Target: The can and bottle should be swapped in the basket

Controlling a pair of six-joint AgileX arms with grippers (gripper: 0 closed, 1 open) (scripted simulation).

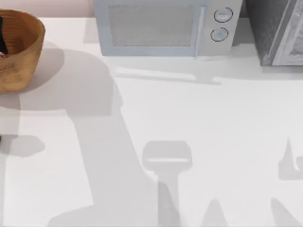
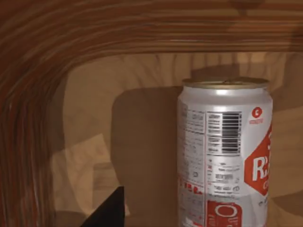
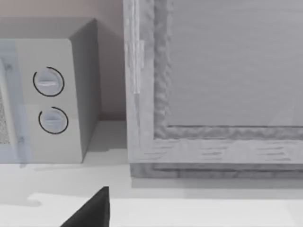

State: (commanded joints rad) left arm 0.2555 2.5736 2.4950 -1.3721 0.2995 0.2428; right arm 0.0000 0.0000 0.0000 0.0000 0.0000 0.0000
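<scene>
A dark fingertip (image 2: 108, 210) of the left gripper is seen inside the basket (image 1: 21, 52) at the table's (image 1: 199, 142) far left, near the upright can (image 2: 225, 151). Whether either gripper is wide or narrow cannot be told. The right arm's fingertip (image 3: 92, 210) is pointed toward the grey cabinet-like box at the far side.

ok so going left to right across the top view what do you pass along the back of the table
basket at the left edge → microwave with its two round knobs on its right side → grey cabinet-like box at the right edge.
</scene>
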